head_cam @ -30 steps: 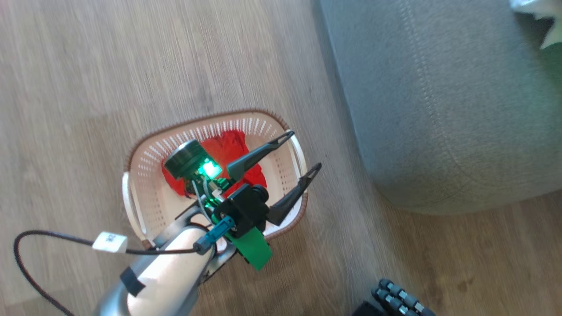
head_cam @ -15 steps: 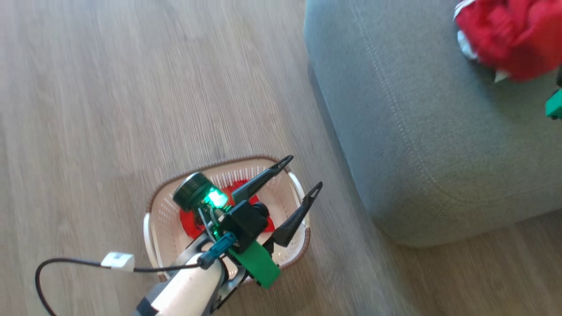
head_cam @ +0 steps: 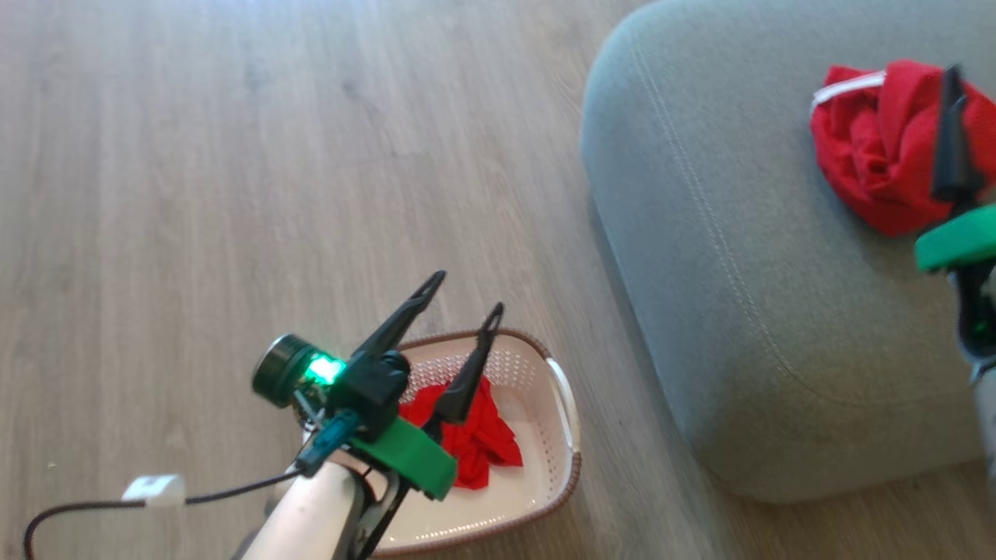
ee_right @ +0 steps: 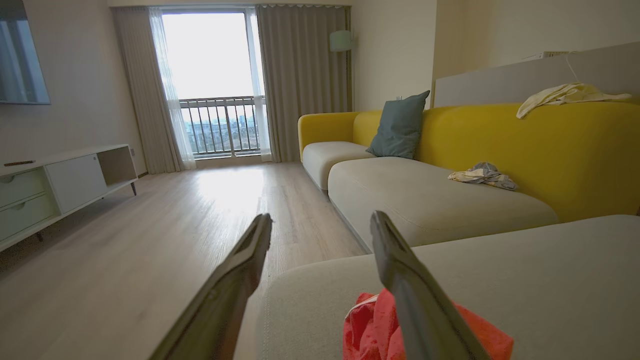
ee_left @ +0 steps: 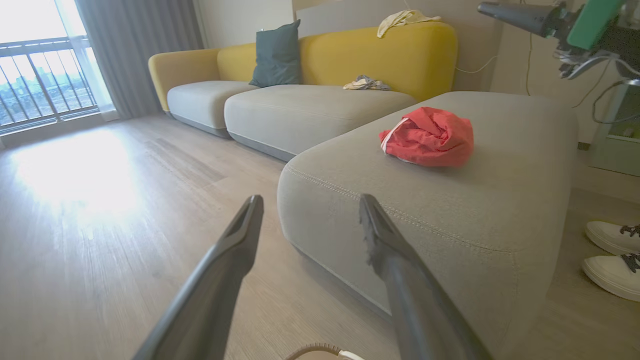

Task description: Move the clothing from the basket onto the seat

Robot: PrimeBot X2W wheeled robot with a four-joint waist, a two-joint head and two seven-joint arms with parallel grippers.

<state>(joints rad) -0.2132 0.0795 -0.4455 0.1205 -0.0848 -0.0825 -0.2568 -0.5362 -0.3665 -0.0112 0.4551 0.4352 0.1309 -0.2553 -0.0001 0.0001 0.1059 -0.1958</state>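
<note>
Broadly, the wooden floor lies open to the left of the basket, which stands on it near the rounded corner of the seat, with a strip of bare boards between the two. Inside the basket, a red garment lies crumpled on the base toward the wall farther from the seat, and pale plastic shows bare around it. The left gripper hangs above the basket with its two dark fingers spread wide and nothing between them; in the left wrist view they point at the seat's stitched corner. A red bundle with thin white trim sits on top of the seat, well in from the seamed edge, with plain upholstery all round it. The right gripper is at that bundle, fingers spread apart and gripping nothing; one finger crosses the red cloth in the right wrist view, though whether it touches cannot be told. A black cable loops off the left forearm and carries a small white tag whose writing is too small to read. Two white shoes stand on the floor beyond the seat's far edge.
</note>
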